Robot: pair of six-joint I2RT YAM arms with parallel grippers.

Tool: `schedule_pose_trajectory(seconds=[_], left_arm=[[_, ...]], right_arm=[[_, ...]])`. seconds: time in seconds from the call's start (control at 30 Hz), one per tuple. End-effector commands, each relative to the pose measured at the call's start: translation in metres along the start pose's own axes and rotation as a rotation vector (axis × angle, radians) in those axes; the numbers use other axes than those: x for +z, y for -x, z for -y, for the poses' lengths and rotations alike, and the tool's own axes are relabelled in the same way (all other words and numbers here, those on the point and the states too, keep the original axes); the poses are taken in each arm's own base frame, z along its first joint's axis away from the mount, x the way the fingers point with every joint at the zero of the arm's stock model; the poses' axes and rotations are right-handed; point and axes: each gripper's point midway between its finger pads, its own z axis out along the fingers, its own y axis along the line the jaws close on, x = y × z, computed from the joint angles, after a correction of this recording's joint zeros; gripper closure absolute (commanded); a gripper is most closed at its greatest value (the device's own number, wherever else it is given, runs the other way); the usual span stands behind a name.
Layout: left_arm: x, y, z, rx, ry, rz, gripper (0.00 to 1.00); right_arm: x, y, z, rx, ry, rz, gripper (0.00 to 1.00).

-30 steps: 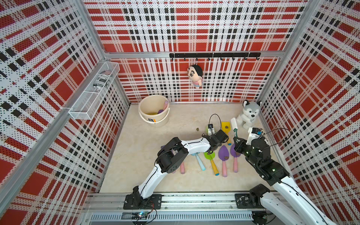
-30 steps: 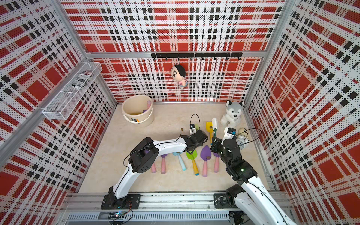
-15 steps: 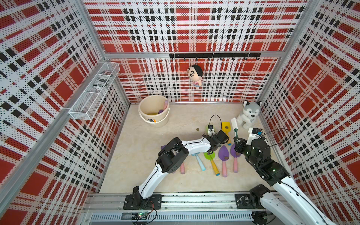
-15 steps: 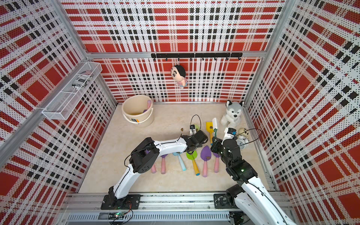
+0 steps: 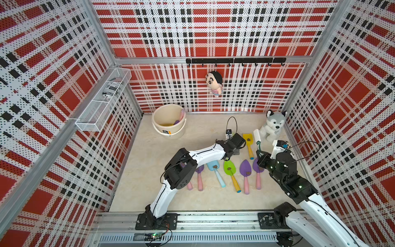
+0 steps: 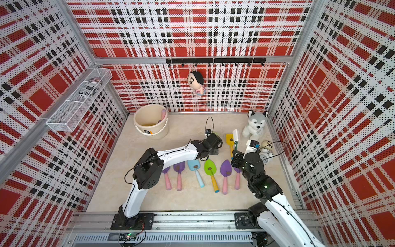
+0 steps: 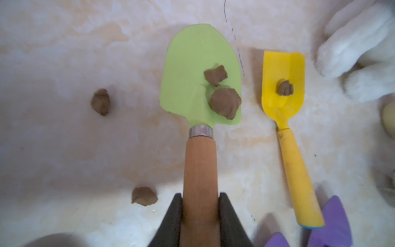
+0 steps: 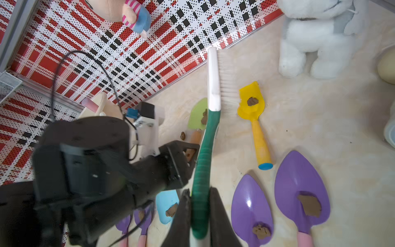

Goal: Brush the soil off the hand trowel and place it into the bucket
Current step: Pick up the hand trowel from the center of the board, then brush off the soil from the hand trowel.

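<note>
Your hand trowel [image 7: 201, 70] has a lime blade and a wooden handle. Its long axis runs straight out from the left gripper [image 7: 201, 198], with the blade leading toward the back wall. The jaws are clamped on the wooden handle from both sides.

Two lumps of soil [image 7: 225, 102] sit on the blade near its neck, and two more lie loose on the floor [image 7: 53, 149] beside it. The tool lies at a slight angle to the yellow trowel [image 7: 284, 85], close by but not touching.

The handle's butt is cut off at the frame edge, and in both top views the left wrist hides nearly all of the tool. You cannot tell whether the blade rests on the floor.

The right gripper [image 8: 199, 192] is closed on a brush [image 8: 213, 85]. The bucket [image 5: 176, 132] stands well apart, by the back wall.
</note>
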Motion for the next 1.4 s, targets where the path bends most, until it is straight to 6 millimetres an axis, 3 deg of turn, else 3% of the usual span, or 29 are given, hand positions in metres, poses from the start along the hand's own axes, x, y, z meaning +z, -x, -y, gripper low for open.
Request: schedule_pose_trajectory(seconds=[0.0,0.23,0.37,0.57,0.8,1.0,1.2,1.37], left_arm=[[-0.043,0.039,-0.006,0.037,-0.066,0.035,1.00],[-0.088,0.066,-0.061,0.074,-0.088,0.035,1.00],[-0.099,0.055,-0.093,0.113,-0.104,-0.006,1.00],[-0.116,0.031,-0.128,0.218,-0.085,-0.022,1.00],[-0.126,0.006,-0.128,0.348,-0.134,-0.047,1.00],[-0.133,-0.003,-0.106,0.460,-0.120,-0.020,1.00],[-0.131,0.001,-0.107,0.436,-0.120,-0.011,1.00],[-0.133,0.007,-0.110,0.402,-0.142,-0.008,1.00]], right_arm=[[0.003,0.005,-0.008,0.011,0.038,0.021,1.00],[0.012,-0.001,-0.033,-0.013,0.161,-0.027,1.00],[0.014,-0.008,-0.052,-0.046,0.274,-0.059,1.00],[0.004,-0.023,-0.104,-0.105,0.583,-0.151,1.00],[0.006,-0.048,-0.144,-0.049,0.834,-0.320,1.00],[0.040,-0.075,-0.137,0.003,0.763,-0.447,1.00],[0.063,-0.098,-0.117,0.032,0.668,-0.502,1.00],[0.074,-0.105,-0.095,0.045,0.558,-0.489,1.00]])
